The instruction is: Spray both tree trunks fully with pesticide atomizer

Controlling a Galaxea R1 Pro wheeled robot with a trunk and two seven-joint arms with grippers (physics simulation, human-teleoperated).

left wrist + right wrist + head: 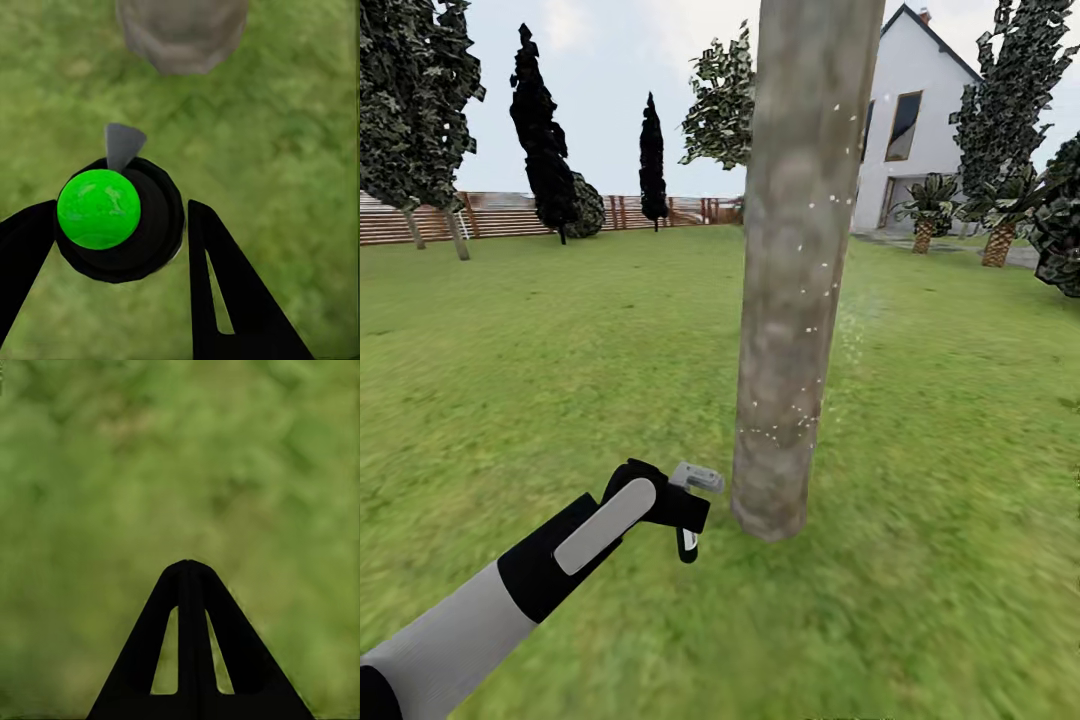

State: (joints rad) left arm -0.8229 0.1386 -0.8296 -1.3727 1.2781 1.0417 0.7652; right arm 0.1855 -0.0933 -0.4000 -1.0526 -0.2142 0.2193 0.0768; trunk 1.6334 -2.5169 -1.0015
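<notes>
Round black pesticide atomizer between left fingers, mottled column-like trunk

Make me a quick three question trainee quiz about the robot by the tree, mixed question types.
1. True or false: the left claw is shut on the pesticide atomizer.
2. The white pesticide specks lie on: A) the fence, B) the tree trunk, C) the house.
3. Fill in: the right claw is ____, over grass.

Key: 1 true; 2 B; 3 shut.
</notes>
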